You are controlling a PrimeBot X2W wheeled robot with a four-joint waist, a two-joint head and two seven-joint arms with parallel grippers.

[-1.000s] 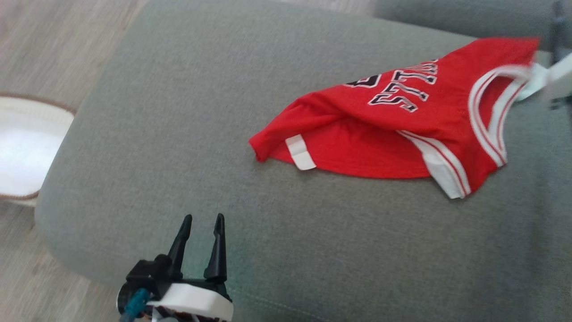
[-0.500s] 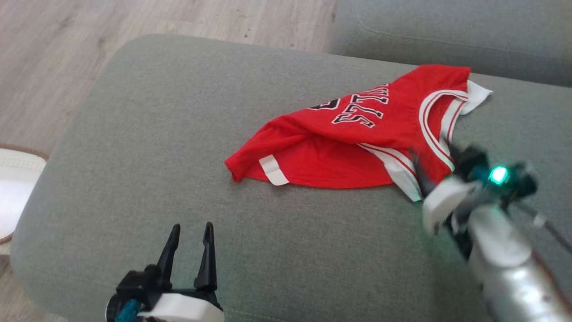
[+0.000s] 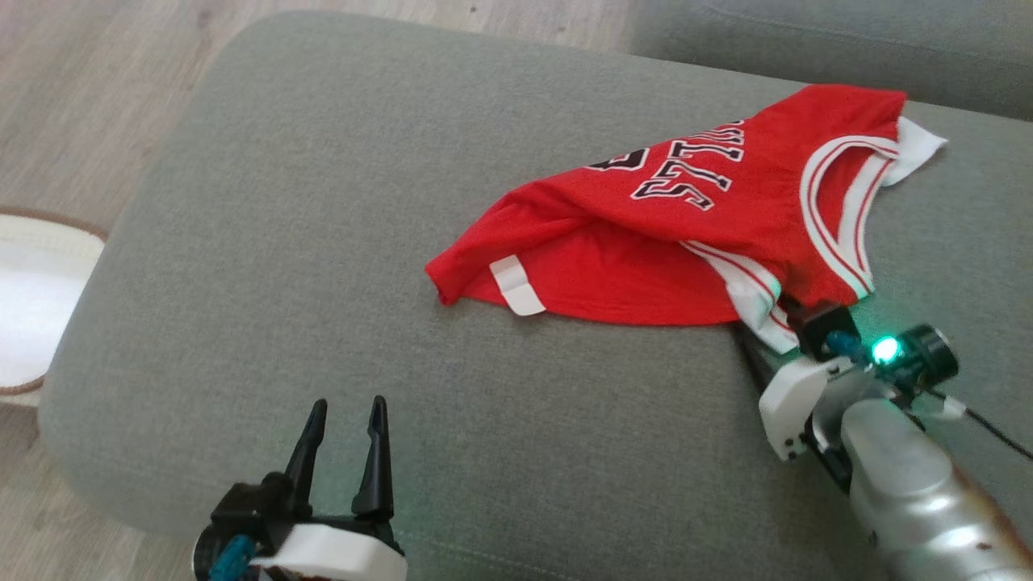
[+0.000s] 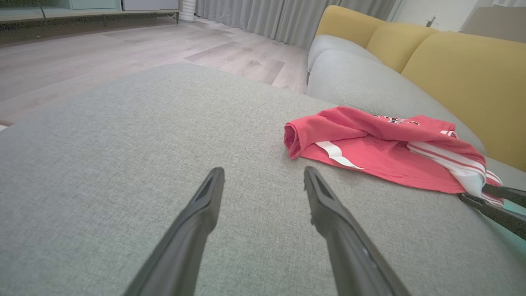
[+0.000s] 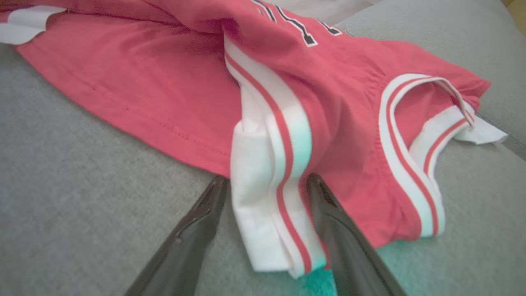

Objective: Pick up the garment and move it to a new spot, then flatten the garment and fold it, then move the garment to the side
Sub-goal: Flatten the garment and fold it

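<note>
Though its fingers stand apart, the right gripper (image 5: 266,181) straddles the garment (image 3: 646,250) at its striped edge; nothing is clamped. Likewise spread, the left gripper (image 3: 345,403) lies well away.

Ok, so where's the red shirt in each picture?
Head view: the red jersey lies upper right on the grey cushion.
Left wrist view: right of middle, on the same cushion.
Right wrist view: across the top and middle.
Shared landmark: its white red-striped trim, between the right end effector's open fingers.
</note>
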